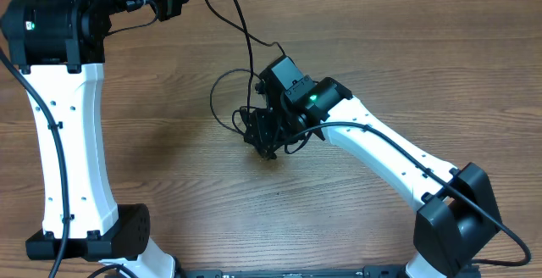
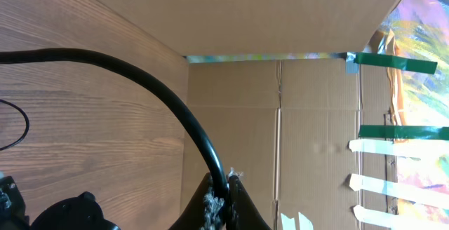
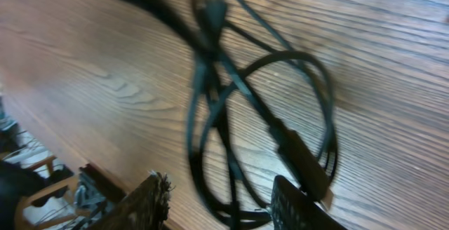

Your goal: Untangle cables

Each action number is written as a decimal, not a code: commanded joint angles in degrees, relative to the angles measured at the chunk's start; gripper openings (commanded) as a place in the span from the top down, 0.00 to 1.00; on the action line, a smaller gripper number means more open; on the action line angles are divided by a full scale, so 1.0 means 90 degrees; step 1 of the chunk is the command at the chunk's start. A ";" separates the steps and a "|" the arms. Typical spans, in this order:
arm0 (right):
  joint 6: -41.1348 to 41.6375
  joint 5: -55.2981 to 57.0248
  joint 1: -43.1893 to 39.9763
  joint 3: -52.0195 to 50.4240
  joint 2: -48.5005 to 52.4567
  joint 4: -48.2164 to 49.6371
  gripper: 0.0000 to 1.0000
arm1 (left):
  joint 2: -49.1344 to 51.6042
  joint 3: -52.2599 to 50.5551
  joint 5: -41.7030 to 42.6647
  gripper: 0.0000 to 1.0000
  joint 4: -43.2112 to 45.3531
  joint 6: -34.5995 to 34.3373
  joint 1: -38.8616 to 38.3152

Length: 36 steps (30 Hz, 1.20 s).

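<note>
Cables (image 3: 200, 69) are gathered in a loose black tangle near the middle of the wooden table (image 1: 423, 58), and one strand is run out from the tangle toward the table's far edge. A cardboard wall (image 2: 309, 118) is seen beyond that edge, marked with strips of green tape (image 2: 396, 63) and white tape (image 2: 400, 146). The left arm (image 1: 68, 142) is stretched along the left side to the far edge, and the right arm (image 1: 389, 155) is angled in from the near right corner toward the tangle. The left gripper (image 2: 221, 191) is clenched on the long strand, which is pinched between its fingertips. The right gripper (image 3: 221, 205) is held low over the tangle with its fingers spread apart and unclenched, and loops are seen lying between and beyond them. What may be a plug (image 3: 302, 163) is made out in the blurred right wrist view, close to one finger.
</note>
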 commanded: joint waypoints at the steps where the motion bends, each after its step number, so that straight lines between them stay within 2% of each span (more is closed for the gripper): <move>1: 0.0019 -0.0316 0.0041 -0.0007 0.0010 0.0095 0.54 | -0.0075 0.0075 -0.0015 0.96 0.0032 0.0095 0.0024; 6: -0.0056 -0.0277 0.0049 -0.0010 0.0010 0.0073 0.55 | -0.0075 0.0075 -0.0015 0.96 0.0032 0.0095 0.0024; 8: -0.0053 0.0000 0.0095 -0.0019 0.0032 0.0051 0.60 | -0.0075 0.0075 -0.0012 0.96 0.0032 0.0092 0.0024; 11: -0.0049 0.0401 0.0221 -0.0066 0.0141 0.0075 0.61 | -0.0075 0.0075 -0.0010 0.96 0.0032 0.0092 0.0024; 21: -0.0046 0.1304 0.0209 -0.0068 0.0199 0.0024 0.85 | -0.0075 0.0075 0.0119 0.96 0.0034 0.0056 0.0024; 23: -0.0046 0.1370 0.0206 -0.0068 0.0199 -0.0012 0.96 | -0.0075 0.0075 0.0199 0.96 0.0036 -0.0041 0.0024; 27: 0.0117 0.1989 0.0206 -0.0068 0.0199 -0.0260 0.96 | -0.0078 0.0075 0.0359 0.96 0.0056 -0.0376 0.0107; 31: 0.0573 0.2637 0.0056 -0.0068 0.0199 -0.0721 0.96 | -0.0097 0.0078 0.0928 0.96 0.0629 -0.0578 0.0442; 32: 0.0573 0.2676 0.0007 -0.0068 0.0199 -0.0780 0.96 | -0.0117 0.0078 0.1093 0.96 0.0814 -0.0777 0.0532; 33: 0.0573 0.2722 -0.0168 -0.0068 0.0199 -0.0903 0.96 | -0.0172 0.0078 0.1418 0.96 0.1326 -0.1367 0.0721; 36: 0.0571 0.2722 -0.0493 -0.0068 0.0199 -0.1044 0.96 | -0.0282 0.0080 0.1724 0.95 0.2331 -0.2110 0.0986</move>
